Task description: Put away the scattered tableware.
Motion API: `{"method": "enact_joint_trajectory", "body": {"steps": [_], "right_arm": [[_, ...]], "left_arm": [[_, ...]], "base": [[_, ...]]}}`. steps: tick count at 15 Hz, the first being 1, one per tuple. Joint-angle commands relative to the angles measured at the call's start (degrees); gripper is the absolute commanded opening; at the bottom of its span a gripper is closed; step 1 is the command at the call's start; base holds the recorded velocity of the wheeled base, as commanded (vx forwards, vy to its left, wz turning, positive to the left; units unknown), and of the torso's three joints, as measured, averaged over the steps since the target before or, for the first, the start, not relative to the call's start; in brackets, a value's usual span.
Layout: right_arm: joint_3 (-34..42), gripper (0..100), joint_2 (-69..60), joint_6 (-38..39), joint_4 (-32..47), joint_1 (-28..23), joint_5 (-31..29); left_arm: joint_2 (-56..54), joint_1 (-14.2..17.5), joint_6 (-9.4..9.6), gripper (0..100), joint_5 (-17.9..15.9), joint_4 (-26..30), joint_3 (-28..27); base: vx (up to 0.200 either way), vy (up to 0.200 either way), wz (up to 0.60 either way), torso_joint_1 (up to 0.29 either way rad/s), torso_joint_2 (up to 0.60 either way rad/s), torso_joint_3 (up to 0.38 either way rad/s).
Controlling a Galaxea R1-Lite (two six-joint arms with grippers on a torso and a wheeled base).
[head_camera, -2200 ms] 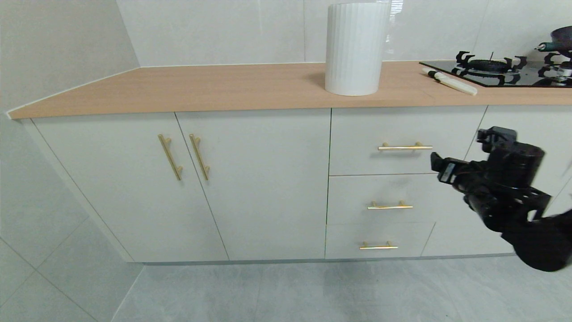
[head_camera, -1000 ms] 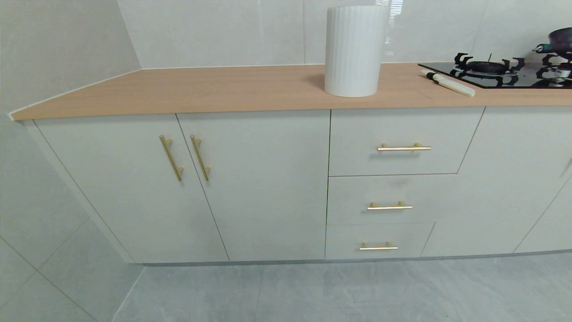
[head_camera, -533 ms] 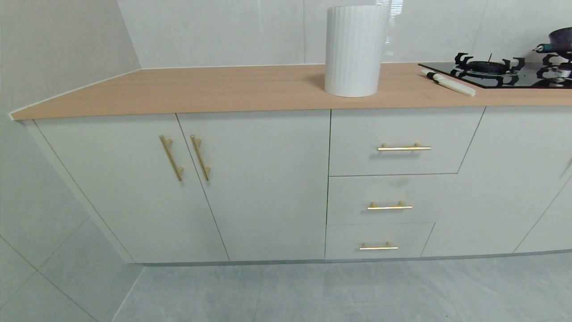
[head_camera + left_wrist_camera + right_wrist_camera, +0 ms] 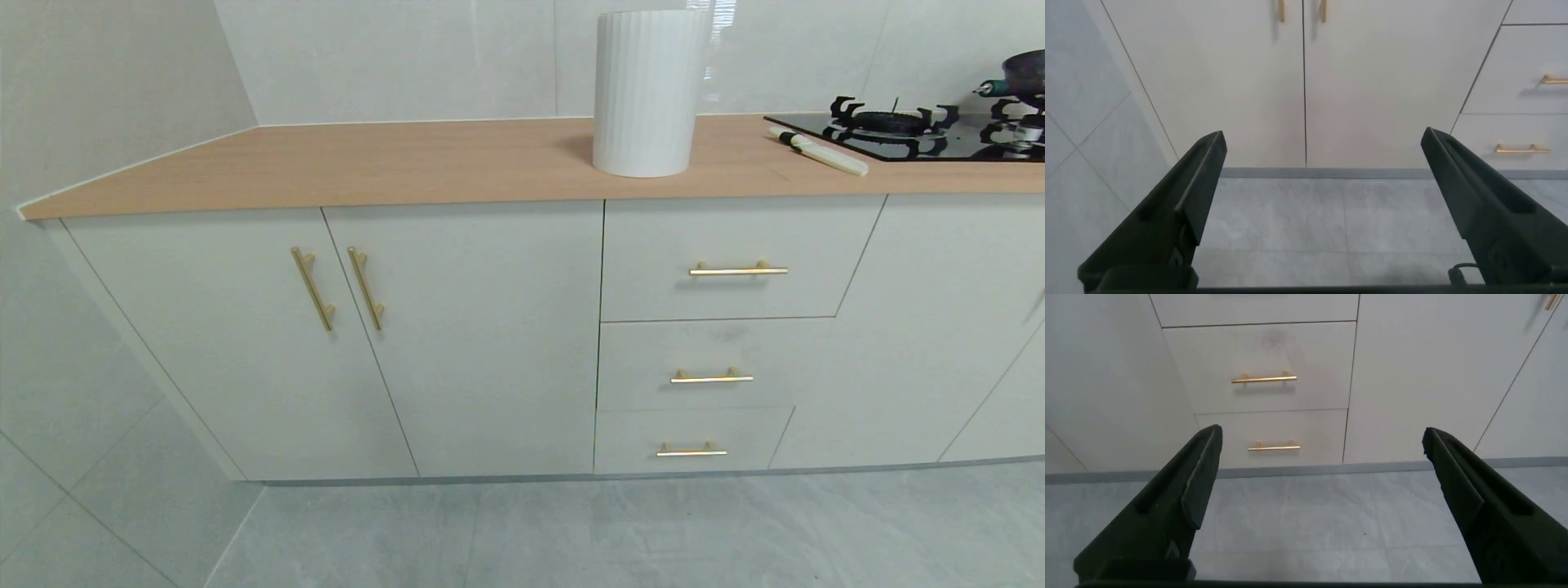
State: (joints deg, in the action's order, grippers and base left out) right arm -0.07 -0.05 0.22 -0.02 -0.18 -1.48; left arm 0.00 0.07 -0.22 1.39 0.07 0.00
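Hanging low before the cupboards (image 4: 473,343), left gripper (image 4: 1323,143) and right gripper (image 4: 1321,439) both spread wide, holding nothing; knife (image 4: 820,152) lies on the worktop (image 4: 367,167) between white jar (image 4: 647,90) and stove (image 4: 890,122).

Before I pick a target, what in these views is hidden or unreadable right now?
Head view: the white ribbed container is seen from the side, so its opening and contents are unseen.
Head view: the closed drawers and cupboard doors hide whatever is inside.
Head view: the pot on the stove is cut by the right edge.
Head view: the pale utensil is too small to identify.
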Motion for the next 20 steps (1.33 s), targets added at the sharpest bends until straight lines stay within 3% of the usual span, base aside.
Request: {"method": "enact_joint_trajectory", "body": {"steps": [1, 3, 20], "right_arm": [[0.0, 100, 0.1, 0.0, 0.1, 0.0, 0.0], [0.0, 100, 0.1, 0.0, 0.1, 0.0, 0.0], [0.0, 100, 0.1, 0.0, 0.1, 0.0, 0.1]], "left_arm": [[0.0, 0.0, -0.04, 100, 0.0, 0.0, 0.0], [0.0, 0.0, -0.04, 100, 0.0, -0.1, 0.0], [0.0, 0.0, -0.13, 100, 0.0, -0.1, 0.0]], "base": [[0.0, 0.0, 0.0, 0.0, 0.0, 0.0], [0.0, 0.0, 0.0, 0.0, 0.0, 0.0], [0.2, 0.0, 0.0, 0.002, 0.0, 0.003]]}}
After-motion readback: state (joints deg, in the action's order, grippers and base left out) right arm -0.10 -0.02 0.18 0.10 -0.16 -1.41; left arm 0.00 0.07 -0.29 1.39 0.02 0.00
